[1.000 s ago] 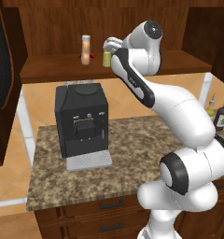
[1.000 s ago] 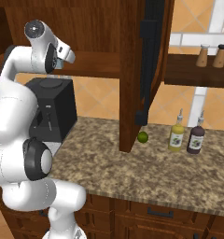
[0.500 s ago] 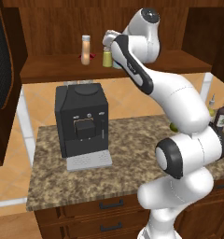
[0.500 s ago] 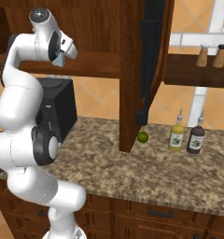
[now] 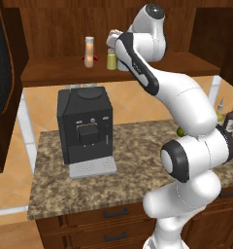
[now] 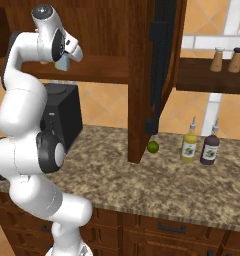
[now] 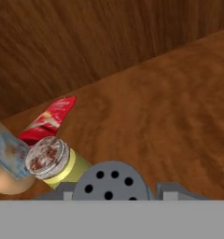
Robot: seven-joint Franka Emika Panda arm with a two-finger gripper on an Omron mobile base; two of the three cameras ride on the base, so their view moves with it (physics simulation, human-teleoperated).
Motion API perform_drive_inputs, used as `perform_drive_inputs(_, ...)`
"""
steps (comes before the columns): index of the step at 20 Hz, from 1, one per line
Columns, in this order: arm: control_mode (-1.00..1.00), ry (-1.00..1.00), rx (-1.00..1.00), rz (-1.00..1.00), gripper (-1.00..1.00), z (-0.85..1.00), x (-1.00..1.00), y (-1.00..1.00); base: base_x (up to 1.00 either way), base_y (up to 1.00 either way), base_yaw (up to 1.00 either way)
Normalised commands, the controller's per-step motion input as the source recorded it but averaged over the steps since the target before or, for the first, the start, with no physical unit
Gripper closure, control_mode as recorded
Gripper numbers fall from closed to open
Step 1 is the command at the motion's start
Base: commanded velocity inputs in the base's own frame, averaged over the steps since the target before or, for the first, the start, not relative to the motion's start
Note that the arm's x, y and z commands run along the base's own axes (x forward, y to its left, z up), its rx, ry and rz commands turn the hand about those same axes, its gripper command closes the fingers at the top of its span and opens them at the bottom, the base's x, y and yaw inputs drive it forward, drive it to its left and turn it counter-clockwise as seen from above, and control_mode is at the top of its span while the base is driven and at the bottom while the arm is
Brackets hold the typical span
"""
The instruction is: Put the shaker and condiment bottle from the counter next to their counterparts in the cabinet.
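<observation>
My gripper [image 5: 120, 56] reaches onto the shelf of the dark wooden cabinet [image 5: 50, 73] and is open over the pale blue-grey shaker [image 5: 122, 65], which stands below the hand [image 6: 62, 63]. In the hand view its perforated grey cap [image 7: 111, 181] sits between the fingertips, just over the shelf board. Just left of it stands the yellow-green shaker [image 5: 111, 60] [image 7: 53, 162], with the flat red item [image 7: 48, 119] behind it. The peach-orange condiment bottle [image 5: 90, 52] [image 7: 4, 170] stands upright on the same shelf, further left.
A black coffee machine [image 5: 84, 129] stands on the granite counter [image 5: 133, 160] below the shelf. A lime [image 6: 152, 146], an olive-yellow bottle [image 6: 189, 145] and a dark brown bottle [image 6: 209, 148] sit to the right, past the cabinet's side panel [image 6: 159, 75].
The arm's upper links have swung up and to the left. The hand has risen, leaving the blue-grey shaker on the shelf beside the yellow-green shaker.
</observation>
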Motion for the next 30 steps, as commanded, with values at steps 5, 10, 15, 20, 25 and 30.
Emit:
perform_drive_inputs(5,-1.0,-0.01,-0.12,0.0,1.0,-0.39,0.0,0.0,0.0,0.0,0.0)
perform_drive_inputs(10,-1.0,0.0,-0.07,0.0,1.0,-0.13,0.07,0.0,0.0,0.0,0.0)
perform_drive_inputs(15,-1.0,0.0,0.0,0.0,1.0,0.0,0.22,0.0,0.0,0.0,0.0)
perform_drive_inputs(20,-1.0,0.0,-0.05,0.0,1.0,-0.27,0.09,0.15,0.0,0.0,0.0)
perform_drive_inputs(25,-1.0,0.0,-0.09,0.0,-1.0,-0.38,0.09,0.26,0.0,0.0,0.0)
perform_drive_inputs(30,-1.0,0.0,0.0,0.0,-1.0,-0.1,0.22,-0.09,0.0,0.0,0.0)
